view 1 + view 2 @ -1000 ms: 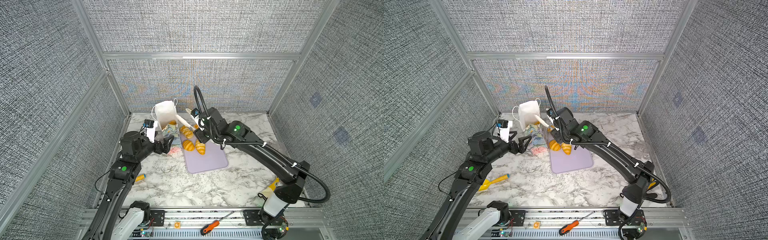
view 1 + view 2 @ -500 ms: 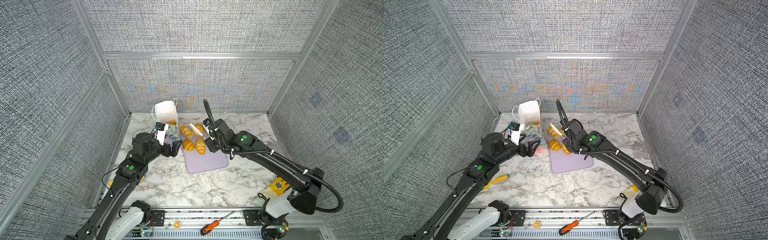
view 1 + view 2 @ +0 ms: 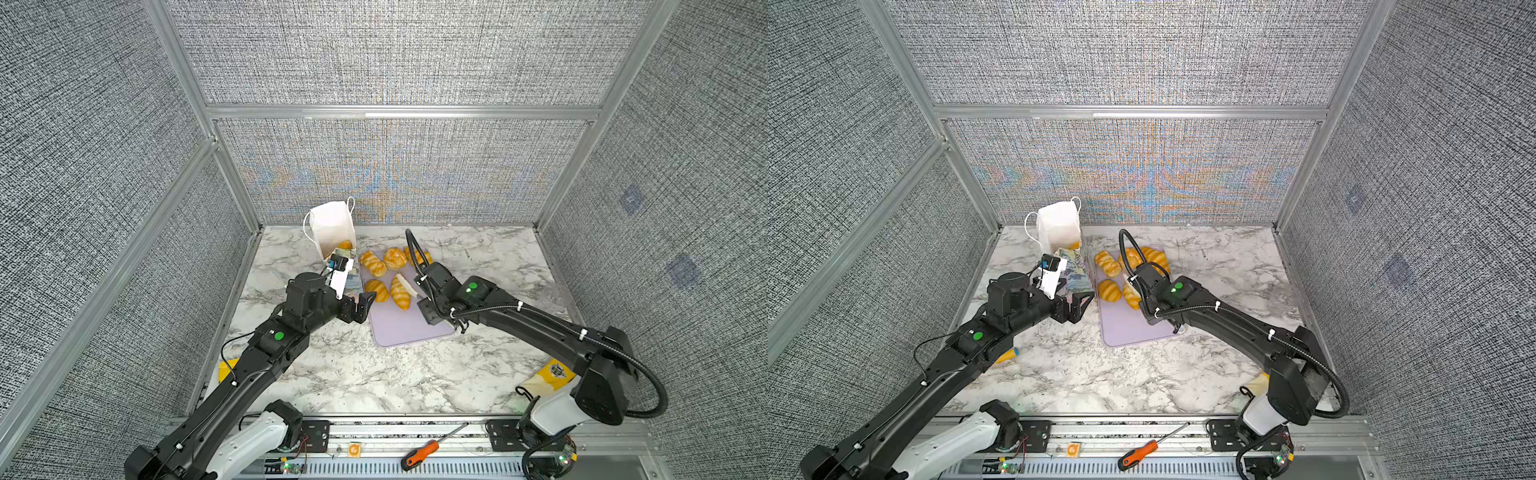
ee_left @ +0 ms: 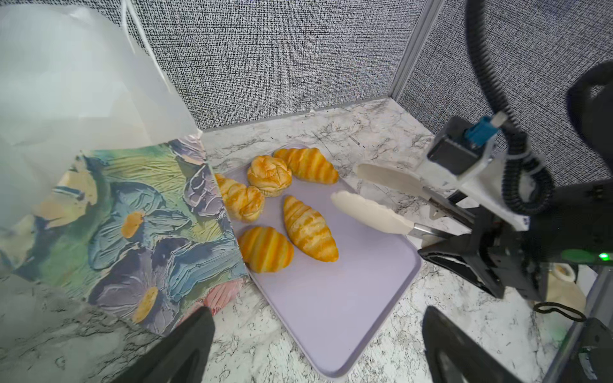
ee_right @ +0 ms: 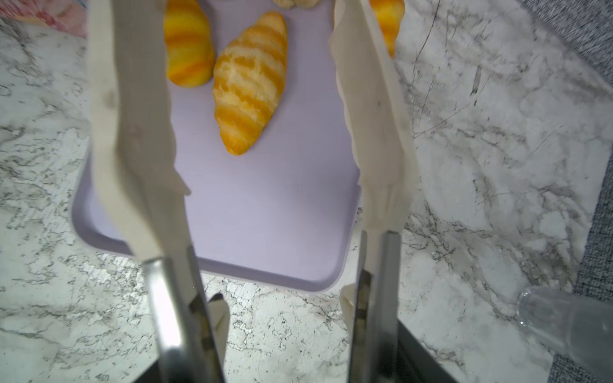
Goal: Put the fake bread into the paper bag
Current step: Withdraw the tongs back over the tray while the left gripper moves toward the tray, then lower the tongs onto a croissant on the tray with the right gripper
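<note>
Partly, paper bag (image 3: pixel 331 224) hides one bread (image 3: pixel 345 244); left tool (image 4: pixel 318 315) apart; right tool (image 4: pixel 446 228) clamps tongs (image 4: pixel 368 212).

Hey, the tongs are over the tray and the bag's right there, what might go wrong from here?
1. The open tongs hover by a glossy croissant close beside a roll; closing may catch both or squirt one off the tray.
2. The bag stands unheld, the left claw open beside it; a dropped piece could tip it.
</note>
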Motion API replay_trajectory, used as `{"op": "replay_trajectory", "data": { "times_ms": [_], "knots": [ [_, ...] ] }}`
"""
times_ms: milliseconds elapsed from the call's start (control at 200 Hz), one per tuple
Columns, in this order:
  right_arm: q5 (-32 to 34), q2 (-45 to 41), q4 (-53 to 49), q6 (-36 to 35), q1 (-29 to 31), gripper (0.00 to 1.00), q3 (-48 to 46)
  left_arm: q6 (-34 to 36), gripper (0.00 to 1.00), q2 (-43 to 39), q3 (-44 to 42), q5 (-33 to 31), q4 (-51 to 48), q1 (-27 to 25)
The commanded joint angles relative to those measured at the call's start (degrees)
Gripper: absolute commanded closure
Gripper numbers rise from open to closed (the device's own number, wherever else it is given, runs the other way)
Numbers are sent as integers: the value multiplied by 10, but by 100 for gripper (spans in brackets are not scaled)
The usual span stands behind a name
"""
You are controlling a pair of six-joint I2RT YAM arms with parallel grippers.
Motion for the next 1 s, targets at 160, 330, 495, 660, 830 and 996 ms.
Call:
{"op": "replay_trajectory", "data": {
  "times_ms": [160, 330, 495, 660, 830, 996],
  "knots": [
    [-18, 62, -7, 44, -4, 34, -7, -16, 1, 7, -16, -34, 26, -21],
    [-29, 81, -5, 51, -7, 34, -9, -17, 1, 7, -21, -45, 23, -24],
    [-44, 92, 1, 54, -8, 34, -16, -17, 1, 8, -21, -49, 25, -25],
    [-49, 107, -11, 56, -8, 34, -12, -14, 1, 11, -21, -51, 20, -26],
    [-50, 123, -14, 56, -8, 33, 3, -12, 1, 14, -18, -53, 17, -26],
    [-58, 140, -13, 53, -9, 33, 18, -11, 1, 15, -16, -56, 15, -26]
  ]
}}
